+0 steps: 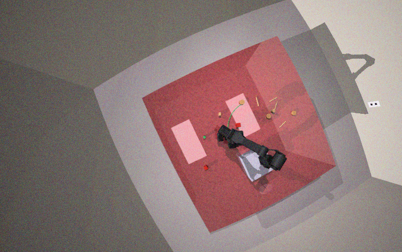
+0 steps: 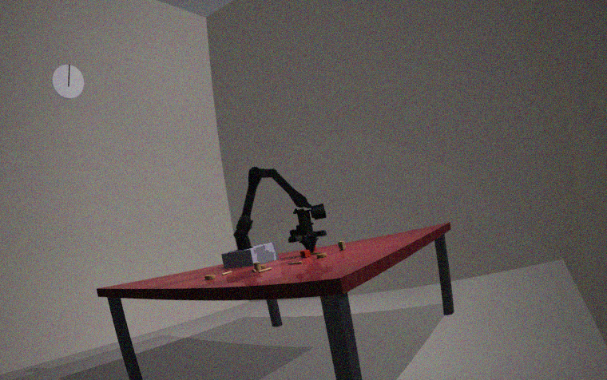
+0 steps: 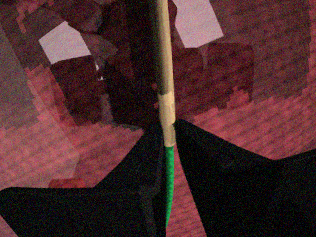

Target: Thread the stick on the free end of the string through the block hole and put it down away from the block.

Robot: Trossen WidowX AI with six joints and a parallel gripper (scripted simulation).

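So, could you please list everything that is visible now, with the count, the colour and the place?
table: one, red, under everything
light patches: two, pink, on the table
round wooden button with string: one, tan, on one patch
string: one, green, button to stick
held stick: one, tan, between the fingertips
loose sticks: four, tan, beyond the button
other small wooden pieces: four, tan, scattered
small red objects: two
green object: one
clock: one, white, wall
arm: one, black
gripper: one, black, shut on held stick

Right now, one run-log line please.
tool: shut on stick near string end | string: runs to button | threading: not visible
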